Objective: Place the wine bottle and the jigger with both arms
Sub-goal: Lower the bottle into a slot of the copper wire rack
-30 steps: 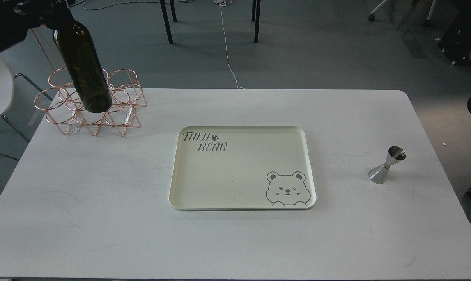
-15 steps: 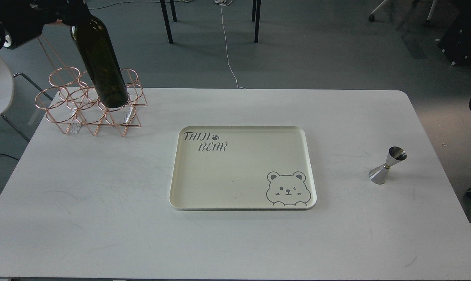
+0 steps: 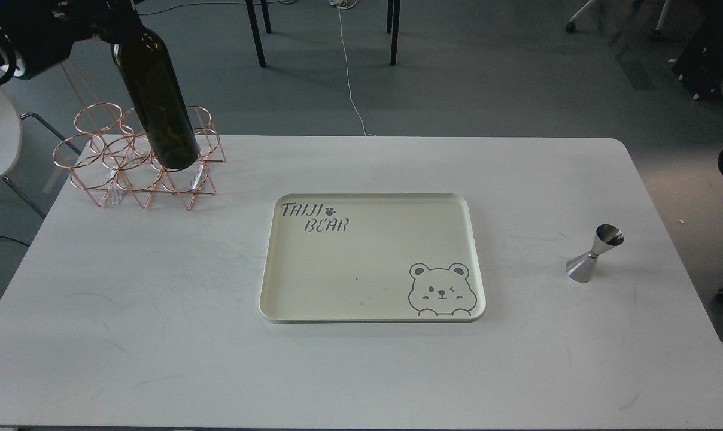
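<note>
So the left gripper (image 3: 107,24) is up at the far left corner of the table (image 3: 158,335), clamped on the bottle (image 3: 155,99) around the shoulder and neck. The fingers themselves are just a dark blob at the top edge of the shot, so I can't make out how they sit, but the bottle is hanging off them in the air, tilted with its base lower and to the right. The base sits in front of the copper wire rack (image 3: 137,158), over the rack's right side; can't tell whether it touches the wire or not.

The jigger (image 3: 595,253) is on its own near the right edge of the table, standing but leaning, wide mouth up and to the right. Nothing is touching it.

The cream tray (image 3: 266,287) with the bear drawing and "TAIJI BEAR" lettering is in the middle of the table, between the rack and the jigger and well apart from both.

The right gripper is just in the shot at the top right corner, wide open and staying still.
</note>
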{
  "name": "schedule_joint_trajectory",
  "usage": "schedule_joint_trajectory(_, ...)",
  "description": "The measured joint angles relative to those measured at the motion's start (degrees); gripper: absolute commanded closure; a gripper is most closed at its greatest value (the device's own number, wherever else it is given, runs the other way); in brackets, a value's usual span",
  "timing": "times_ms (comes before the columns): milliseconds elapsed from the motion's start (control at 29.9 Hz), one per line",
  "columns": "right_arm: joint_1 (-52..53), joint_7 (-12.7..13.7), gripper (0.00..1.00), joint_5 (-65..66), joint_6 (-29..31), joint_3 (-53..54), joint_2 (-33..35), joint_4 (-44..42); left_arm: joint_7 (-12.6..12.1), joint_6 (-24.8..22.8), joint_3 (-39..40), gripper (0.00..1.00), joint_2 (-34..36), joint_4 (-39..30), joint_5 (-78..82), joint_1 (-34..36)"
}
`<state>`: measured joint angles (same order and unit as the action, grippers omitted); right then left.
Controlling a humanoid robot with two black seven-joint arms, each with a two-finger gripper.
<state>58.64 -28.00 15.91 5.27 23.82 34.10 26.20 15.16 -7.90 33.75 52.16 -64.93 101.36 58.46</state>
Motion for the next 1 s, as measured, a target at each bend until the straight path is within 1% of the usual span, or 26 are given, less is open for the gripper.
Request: schedule_joint_trajectory(1002,-0.1,0.0,0.05,0.0,0.0,0.0,0.0,0.0,0.0,0.0,-0.1,0.78,0.5,0.2,1.0,0.5)
